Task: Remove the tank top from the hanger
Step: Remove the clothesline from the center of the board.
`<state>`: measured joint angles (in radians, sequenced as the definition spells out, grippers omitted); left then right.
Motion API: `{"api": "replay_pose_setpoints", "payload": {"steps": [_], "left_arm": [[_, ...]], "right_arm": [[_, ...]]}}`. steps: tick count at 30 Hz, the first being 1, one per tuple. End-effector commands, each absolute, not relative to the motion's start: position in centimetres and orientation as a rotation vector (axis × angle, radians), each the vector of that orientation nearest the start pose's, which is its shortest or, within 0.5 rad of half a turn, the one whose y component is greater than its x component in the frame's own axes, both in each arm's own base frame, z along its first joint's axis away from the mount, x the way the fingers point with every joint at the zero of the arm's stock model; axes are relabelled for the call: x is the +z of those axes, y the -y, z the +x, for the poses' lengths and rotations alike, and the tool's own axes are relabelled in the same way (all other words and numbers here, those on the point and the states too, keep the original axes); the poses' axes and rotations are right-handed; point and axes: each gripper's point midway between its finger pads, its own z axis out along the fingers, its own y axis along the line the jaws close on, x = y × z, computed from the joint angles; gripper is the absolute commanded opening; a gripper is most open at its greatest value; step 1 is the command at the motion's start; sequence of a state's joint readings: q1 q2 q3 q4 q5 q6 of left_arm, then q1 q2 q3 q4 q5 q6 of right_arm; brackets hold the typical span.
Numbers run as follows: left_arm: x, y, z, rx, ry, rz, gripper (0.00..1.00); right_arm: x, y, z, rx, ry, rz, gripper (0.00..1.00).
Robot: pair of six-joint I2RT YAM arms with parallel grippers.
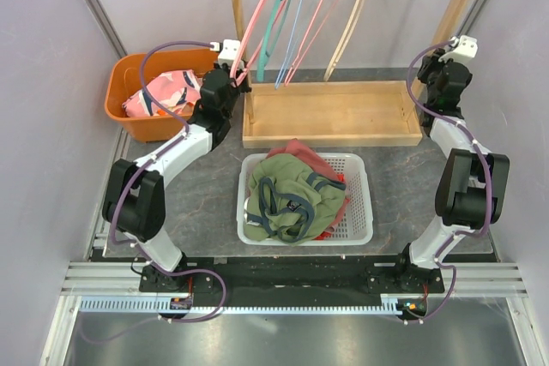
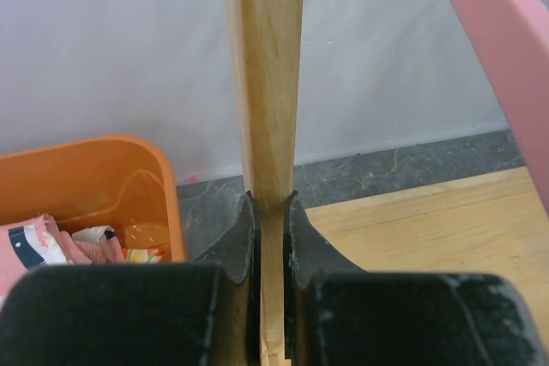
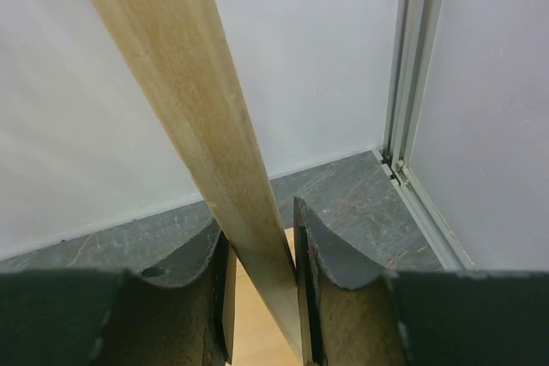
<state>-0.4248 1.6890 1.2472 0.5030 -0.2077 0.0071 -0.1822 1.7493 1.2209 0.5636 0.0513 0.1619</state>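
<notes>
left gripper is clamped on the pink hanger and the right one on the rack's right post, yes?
No: the left gripper is clamped on the rack's left wooden post, not the pink hanger beside it, as the left wrist view shows. The right gripper does hold the right post.

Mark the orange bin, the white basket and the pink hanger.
orange bin [image 1: 141, 130], top view, front wall.
white basket [image 1: 358, 203], top view, right wall.
pink hanger [image 2: 515, 49], left wrist view, its arm.
</notes>
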Motion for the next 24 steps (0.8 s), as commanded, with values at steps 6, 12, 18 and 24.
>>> {"api": "replay_pose_setpoints", "payload": {"steps": [6, 12, 18, 24], "left_arm": [[27.1, 19.5, 48.4, -0.212, -1.633, 0.220, 0.02], [26.5, 19.6, 47.4, -0.229, -1.663, 0.232, 0.06], [27.8, 19.1, 46.6, -0.197, -1.683, 0.250, 0.71], [29.2, 18.0, 44.1, -0.189, -1.717, 0.241, 0.99]], "right_arm": [[21.7, 5.9, 53.0, 0.138, -1.644, 0.465, 0.00], [20.8, 6.4, 52.5, 0.111, -1.662, 0.490, 0.04], [22.6, 6.4, 51.6, 0.119, -1.665, 0.536, 0.55], [27.0, 5.6, 47.9, 0.112, -1.594, 0.540, 0.98]]}}
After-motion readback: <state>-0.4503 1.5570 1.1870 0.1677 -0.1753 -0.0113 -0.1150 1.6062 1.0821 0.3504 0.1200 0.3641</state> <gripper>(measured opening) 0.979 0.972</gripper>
